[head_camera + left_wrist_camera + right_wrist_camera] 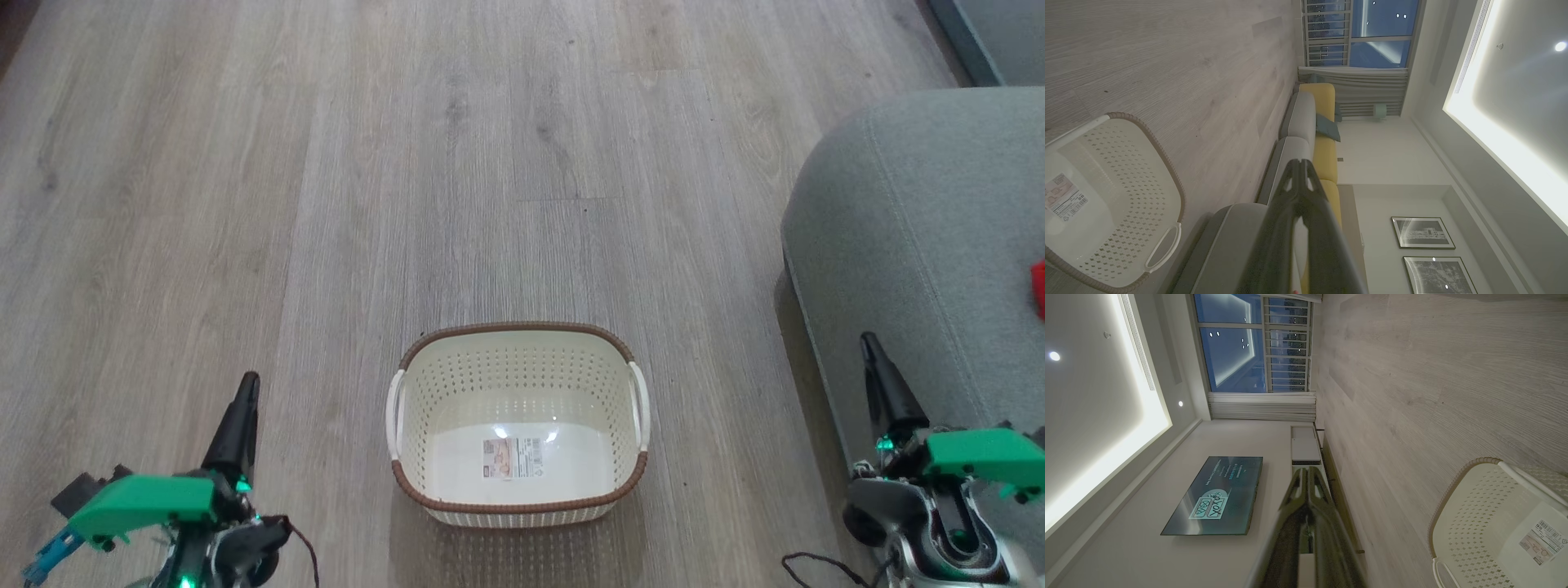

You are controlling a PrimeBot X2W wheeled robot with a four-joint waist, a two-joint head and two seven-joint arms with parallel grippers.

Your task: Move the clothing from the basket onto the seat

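While the basket (516,328) stands upright on the wood floor (326,163), its base shows bare but for a label (513,458). Clothing (1038,287): a small red patch lies on the seat (914,229), at the head view's right edge. Left gripper (247,385): fingers together, holding nothing, left of basket. Right gripper (869,343): fingers together, holding nothing, seen against the seat's near edge.

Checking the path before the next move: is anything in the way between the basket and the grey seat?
Nothing visible: bare wood floor lies between the basket and the seat. The basket is empty; red fabric lies on the seat.
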